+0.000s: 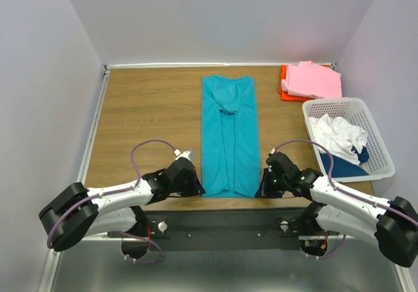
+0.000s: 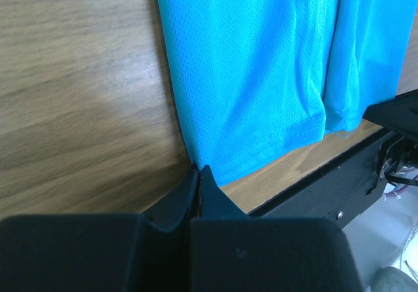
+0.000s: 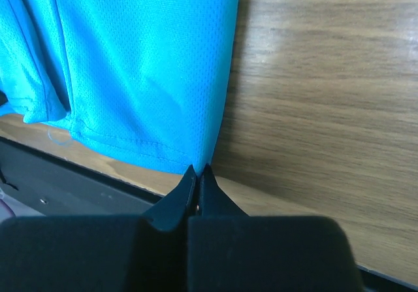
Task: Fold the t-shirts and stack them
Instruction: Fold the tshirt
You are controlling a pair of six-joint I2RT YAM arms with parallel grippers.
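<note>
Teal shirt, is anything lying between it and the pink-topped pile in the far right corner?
Nothing visible: only bare table lies between the teal shirt and the pink-topped pile. The white basket sits nearer, off that line.

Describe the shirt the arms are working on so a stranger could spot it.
Look down the middle of the wooden table: the teal shirt lies as a long narrow strip, its near corners at the left gripper and right gripper. The other shirts are piled far right or in the basket.
</note>
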